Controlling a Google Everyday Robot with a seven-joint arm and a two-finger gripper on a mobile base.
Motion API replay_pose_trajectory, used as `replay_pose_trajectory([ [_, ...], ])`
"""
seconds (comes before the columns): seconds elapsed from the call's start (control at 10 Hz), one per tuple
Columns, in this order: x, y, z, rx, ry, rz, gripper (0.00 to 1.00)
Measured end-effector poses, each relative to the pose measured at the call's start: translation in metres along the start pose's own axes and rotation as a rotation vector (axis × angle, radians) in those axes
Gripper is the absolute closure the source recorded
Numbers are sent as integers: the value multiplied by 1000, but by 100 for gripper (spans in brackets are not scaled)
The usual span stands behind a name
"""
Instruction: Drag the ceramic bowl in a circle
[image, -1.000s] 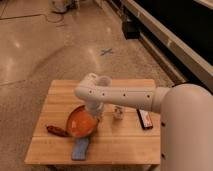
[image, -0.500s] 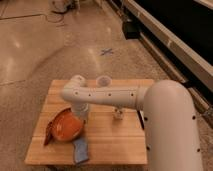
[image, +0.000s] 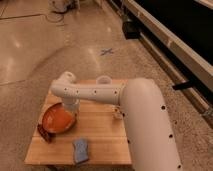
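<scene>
The ceramic bowl (image: 58, 119), wide and shallow with a glossy orange inside and a darker rim, sits on the left part of the wooden table (image: 102, 140). My white arm reaches across the table from the right. Its wrist bends down at the bowl's far right rim, and my gripper (image: 70, 107) is at that rim, mostly hidden by the wrist. A small dark red-brown flat object (image: 44, 132) lies against the bowl's near left side.
A small white cup (image: 118, 114) stands right of the bowl, partly behind my arm. Another pale cup (image: 103, 80) stands at the table's far edge. A blue sponge (image: 80, 151) lies near the front edge. Speckled floor surrounds the table.
The bowl has slid left across the table with my gripper at its rim, and now lies further left and slightly farther back. The arm has stretched further left.
</scene>
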Motion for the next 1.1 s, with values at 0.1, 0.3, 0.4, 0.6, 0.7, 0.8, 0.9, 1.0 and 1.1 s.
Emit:
replay_pose_trajectory([
  [0.1,18,1,-1,-3,20,6,100],
  [0.3,40,10,-1,-25,43,22,100],
  [0.4,52,21,-1,-46,52,36,100],
  [0.6,66,47,-2,-87,62,72,100],
  [0.7,70,68,-2,-118,62,98,100],
  [0.8,70,89,-2,-147,59,123,100],
  [0.9,68,108,-3,-169,54,153,100],
  [1.0,64,122,-3,-185,47,177,100],
  [1.1,55,141,-4,-202,35,206,100],
])
